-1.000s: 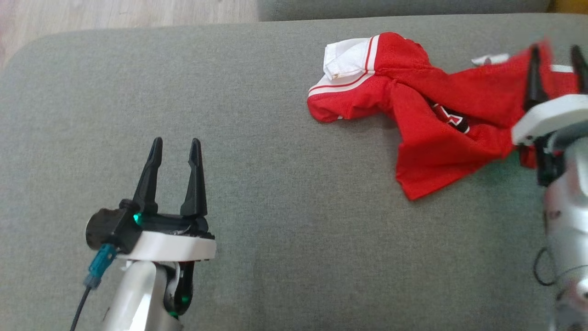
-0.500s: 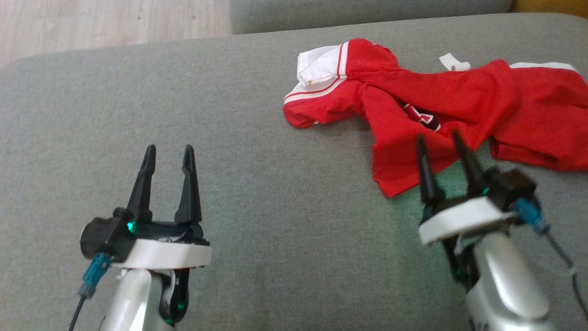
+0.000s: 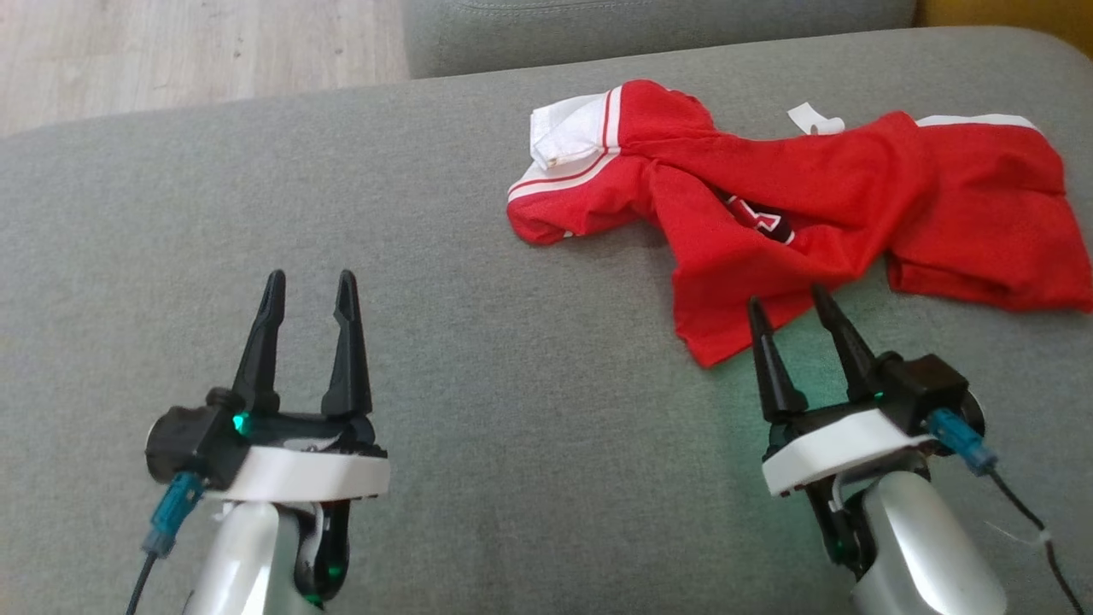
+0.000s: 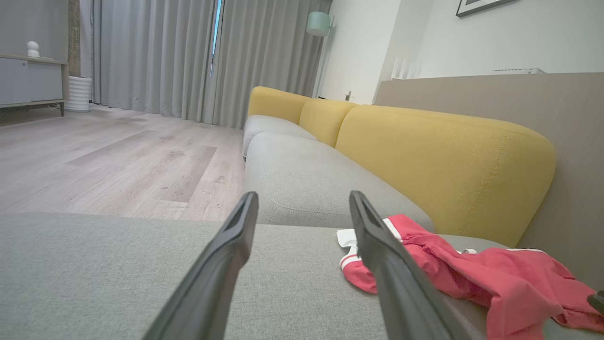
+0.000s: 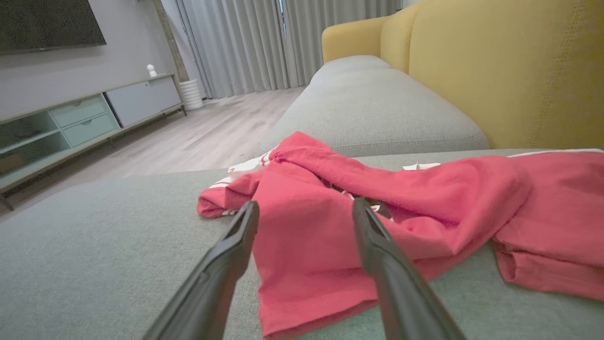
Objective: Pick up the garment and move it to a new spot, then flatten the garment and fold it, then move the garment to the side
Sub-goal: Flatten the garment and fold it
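The garment [image 3: 794,213] is a red jersey with white trim, lying crumpled on the grey sofa seat [image 3: 512,359] at the upper right of the head view. It also shows in the left wrist view as the garment [image 4: 472,278] and in the right wrist view as the garment [image 5: 358,212]. My right gripper [image 3: 787,299] stands open at the garment's near edge, its fingertips over the red cloth's lower flap, holding nothing. My left gripper [image 3: 309,279] is open and empty over bare cushion, well left of the garment.
The sofa's yellow backrest [image 4: 424,156] rises behind the garment. A second grey seat cushion [image 3: 649,26] adjoins at the far side. Wooden floor [image 3: 171,51] lies past the seat's far left edge. A low TV cabinet [image 5: 85,118] stands across the room.
My right gripper has drawn back from the garment's far right side to its near edge, leaving the cloth lying on the seat. The camera has shifted. The left gripper holds its place.
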`<state>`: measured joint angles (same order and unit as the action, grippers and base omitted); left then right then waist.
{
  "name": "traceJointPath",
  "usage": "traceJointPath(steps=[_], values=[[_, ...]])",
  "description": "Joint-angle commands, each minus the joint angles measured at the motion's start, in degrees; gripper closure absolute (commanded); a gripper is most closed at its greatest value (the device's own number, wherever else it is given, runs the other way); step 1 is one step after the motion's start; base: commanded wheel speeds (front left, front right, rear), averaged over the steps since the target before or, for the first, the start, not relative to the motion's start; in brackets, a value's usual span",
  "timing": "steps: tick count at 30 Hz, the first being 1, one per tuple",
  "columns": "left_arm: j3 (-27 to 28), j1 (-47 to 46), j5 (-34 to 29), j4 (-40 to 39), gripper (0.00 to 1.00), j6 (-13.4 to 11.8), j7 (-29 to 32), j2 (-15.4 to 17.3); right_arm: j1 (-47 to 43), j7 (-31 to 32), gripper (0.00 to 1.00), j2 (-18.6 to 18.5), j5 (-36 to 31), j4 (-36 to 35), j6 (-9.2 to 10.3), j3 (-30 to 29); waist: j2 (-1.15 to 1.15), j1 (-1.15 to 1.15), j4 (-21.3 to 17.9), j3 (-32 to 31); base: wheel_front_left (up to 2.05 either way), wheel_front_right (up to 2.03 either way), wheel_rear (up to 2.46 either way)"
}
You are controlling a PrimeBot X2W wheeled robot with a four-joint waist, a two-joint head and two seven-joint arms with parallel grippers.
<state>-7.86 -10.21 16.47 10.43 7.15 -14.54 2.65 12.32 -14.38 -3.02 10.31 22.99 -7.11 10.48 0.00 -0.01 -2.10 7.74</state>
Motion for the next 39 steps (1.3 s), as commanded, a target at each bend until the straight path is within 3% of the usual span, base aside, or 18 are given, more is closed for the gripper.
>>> traceJointPath(steps=[1, 15, 28, 30, 39], values=[[1.23, -1.01, -0.26, -2.01, 0.00, 0.31, -0.46, 0.23, 2.05, -0.62, 0.00, 0.13, -0.81, -0.95, -0.37, 1.68, 0.00, 0.01, 0.41, 0.07, 0.00, 0.00, 0.00], [-0.28, -1.55, 0.34, -1.03, 0.00, 0.32, -0.46, 0.23, 7.63, 6.23, 0.00, 0.13, -4.36, 13.58, -0.37, 3.64, 0.00, 0.01, 4.08, 1.31, 0.00, 0.00, 0.00], [-0.22, -2.21, 0.33, -1.22, 0.00, 0.33, -0.46, 0.23, 12.67, 7.73, 0.00, 0.14, -4.84, 22.36, -0.37, 5.75, 0.00, 0.01, 4.89, 3.17, 0.00, 0.00, 0.00], [-0.25, -2.46, 0.31, -1.23, 0.00, 0.33, -0.46, 0.23, 13.46, 7.58, 1.00, 0.14, -4.82, 23.60, -0.37, 5.74, 0.00, 0.01, 4.76, 3.46, 0.00, 0.00, 0.00], [1.00, -2.54, 0.21, -1.06, 0.00, 0.26, -0.46, 0.22, 12.74, 5.26, 1.00, -0.96, -6.72, 26.70, -0.37, -0.71, 0.00, 0.01, 2.03, 2.65, 0.00, 0.00, 0.00]])
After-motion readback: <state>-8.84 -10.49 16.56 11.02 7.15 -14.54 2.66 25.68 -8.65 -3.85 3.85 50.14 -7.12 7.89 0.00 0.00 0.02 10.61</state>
